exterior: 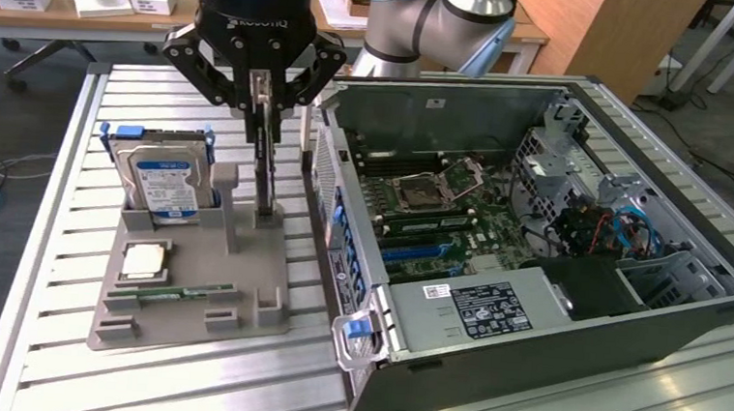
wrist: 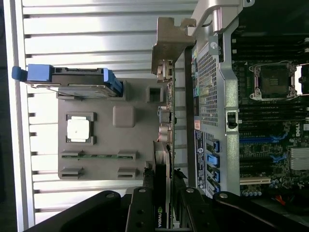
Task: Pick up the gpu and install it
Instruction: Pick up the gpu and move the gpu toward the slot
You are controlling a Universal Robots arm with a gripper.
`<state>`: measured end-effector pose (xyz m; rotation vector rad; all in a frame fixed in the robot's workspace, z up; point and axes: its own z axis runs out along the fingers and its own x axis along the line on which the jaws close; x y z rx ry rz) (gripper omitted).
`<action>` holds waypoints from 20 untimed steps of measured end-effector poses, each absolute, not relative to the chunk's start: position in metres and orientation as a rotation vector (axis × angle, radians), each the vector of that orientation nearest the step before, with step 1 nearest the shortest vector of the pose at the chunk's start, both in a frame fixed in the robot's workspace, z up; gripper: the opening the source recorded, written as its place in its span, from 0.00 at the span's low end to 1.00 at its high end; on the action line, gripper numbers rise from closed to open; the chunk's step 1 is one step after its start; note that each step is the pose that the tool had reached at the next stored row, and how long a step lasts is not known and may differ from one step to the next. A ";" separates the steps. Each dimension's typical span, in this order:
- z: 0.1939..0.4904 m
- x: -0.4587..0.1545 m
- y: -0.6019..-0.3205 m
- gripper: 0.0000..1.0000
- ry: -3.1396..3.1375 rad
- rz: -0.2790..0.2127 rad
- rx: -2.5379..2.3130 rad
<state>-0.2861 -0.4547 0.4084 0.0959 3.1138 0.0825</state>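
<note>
The gpu [exterior: 266, 165] stands on edge, thin and dark, over the right side of the grey parts holder [exterior: 191, 321], close to the open computer case [exterior: 477, 111]. My gripper [exterior: 263, 99] comes down from above, its black fingers shut on the card's upper edge. In the wrist view the gpu [wrist: 161, 159] runs edge-on away from my gripper [wrist: 164, 205], with its silver end bracket [wrist: 170, 46] at the far end. The card's lower edge sits at the holder's slot; I cannot tell whether it has lifted clear.
On the holder [wrist: 137, 140] stand a blue-labelled hard drive [exterior: 162, 180], a CPU [exterior: 143, 261] and a RAM stick [exterior: 175, 294]. The case's side wall [wrist: 212, 72] lies just beside the card; the motherboard [exterior: 444, 211] lies open inside. All rest on a slatted metal table [exterior: 40, 270].
</note>
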 end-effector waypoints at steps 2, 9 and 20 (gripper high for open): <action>0.408 -0.286 -0.455 0.26 3.114 0.083 0.096; 0.408 -0.284 -0.455 0.26 3.114 0.083 0.096; 0.408 -0.274 -0.454 0.26 3.114 0.083 0.096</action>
